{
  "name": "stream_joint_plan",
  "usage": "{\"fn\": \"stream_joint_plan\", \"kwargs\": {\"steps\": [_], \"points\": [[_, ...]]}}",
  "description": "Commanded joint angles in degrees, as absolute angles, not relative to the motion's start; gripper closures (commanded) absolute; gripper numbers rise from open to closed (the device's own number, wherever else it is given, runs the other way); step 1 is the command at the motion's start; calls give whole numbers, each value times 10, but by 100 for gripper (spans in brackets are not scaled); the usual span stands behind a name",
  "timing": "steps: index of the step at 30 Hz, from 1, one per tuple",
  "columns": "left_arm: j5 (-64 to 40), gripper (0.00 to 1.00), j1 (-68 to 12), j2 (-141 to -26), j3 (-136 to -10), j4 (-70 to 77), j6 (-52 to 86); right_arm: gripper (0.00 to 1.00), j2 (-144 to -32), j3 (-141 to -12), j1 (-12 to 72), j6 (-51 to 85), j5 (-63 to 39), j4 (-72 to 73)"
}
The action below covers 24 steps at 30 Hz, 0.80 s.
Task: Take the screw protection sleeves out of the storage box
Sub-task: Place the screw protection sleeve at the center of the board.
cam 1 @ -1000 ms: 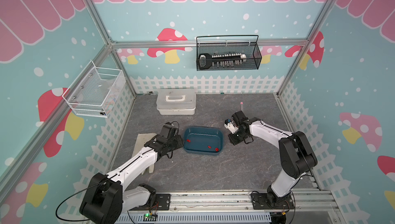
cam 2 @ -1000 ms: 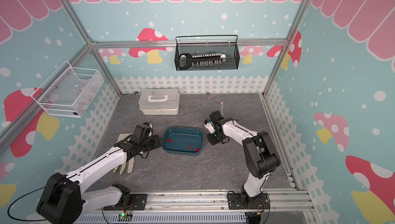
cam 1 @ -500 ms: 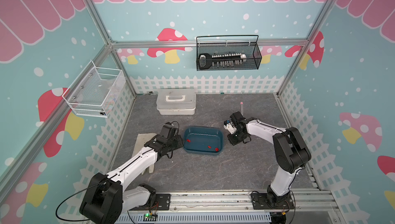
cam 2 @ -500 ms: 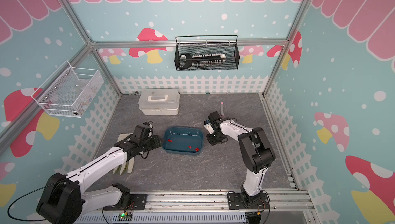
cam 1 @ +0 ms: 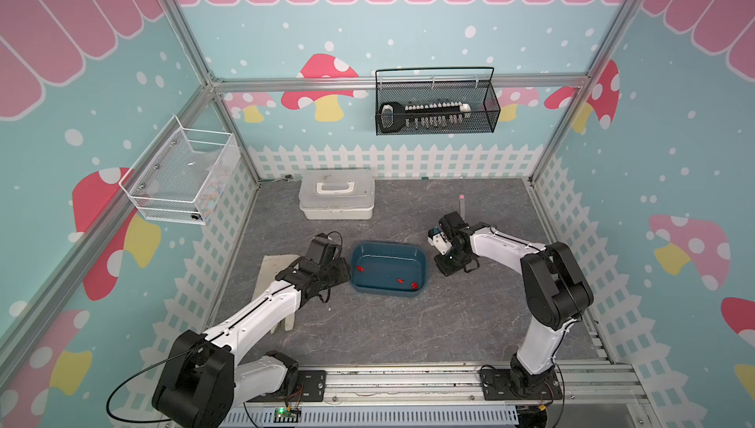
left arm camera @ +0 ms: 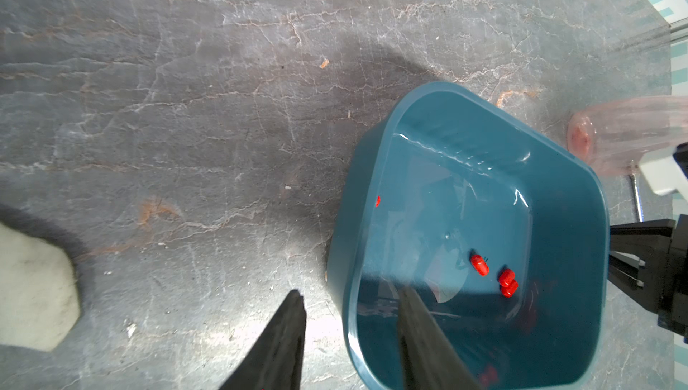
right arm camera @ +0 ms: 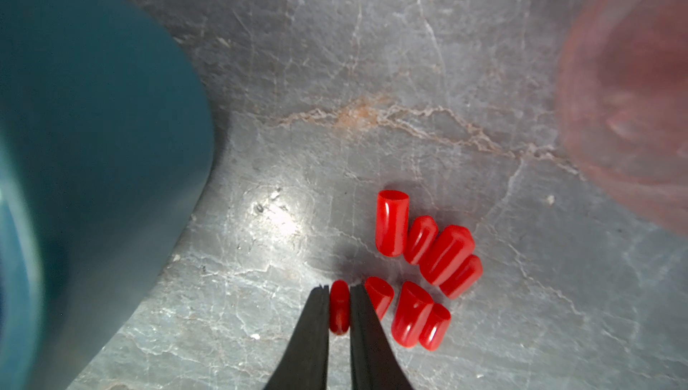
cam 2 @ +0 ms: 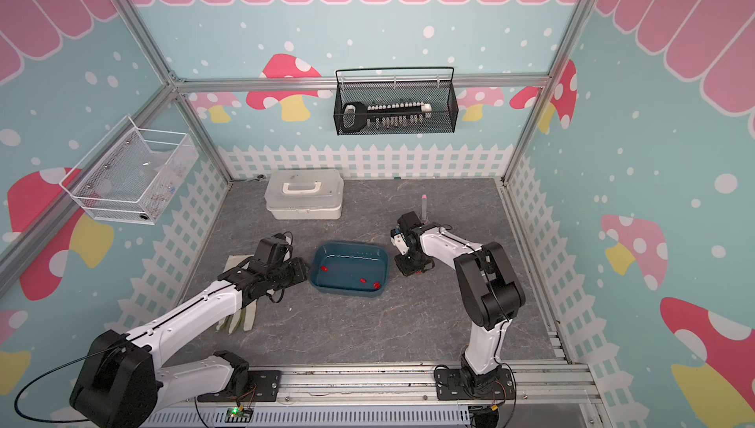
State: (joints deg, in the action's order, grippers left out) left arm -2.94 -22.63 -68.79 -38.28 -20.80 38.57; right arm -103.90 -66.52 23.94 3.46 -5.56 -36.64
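The teal storage box sits mid-table, and several red screw protection sleeves lie in it. My left gripper stands open astride the box's left wall, one finger inside and one outside. Just right of the box, my right gripper is down at the table. It has one red sleeve between its fingertips, right next to a pile of several more sleeves on the grey surface.
A translucent pink object stands close behind the right gripper. A white lidded case sits at the back. A white glove lies under my left arm. Wire baskets hang on the back wall and on the left wall.
The right arm's elbow has swung slightly left and back, while its gripper stays low beside the box's right end. The left arm has not moved.
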Motion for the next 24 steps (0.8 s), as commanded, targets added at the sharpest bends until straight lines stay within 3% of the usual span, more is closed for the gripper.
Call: {"fn": "stream_joint_plan", "kwargs": {"steps": [1, 24], "points": [[-21, 57, -229, -690, -395, -212, 379, 83, -1046, -680, 236, 33, -52, -382], [-22, 57, -229, -702, -401, -214, 379, 78, -1004, -690, 236, 31, -52, -395]]}}
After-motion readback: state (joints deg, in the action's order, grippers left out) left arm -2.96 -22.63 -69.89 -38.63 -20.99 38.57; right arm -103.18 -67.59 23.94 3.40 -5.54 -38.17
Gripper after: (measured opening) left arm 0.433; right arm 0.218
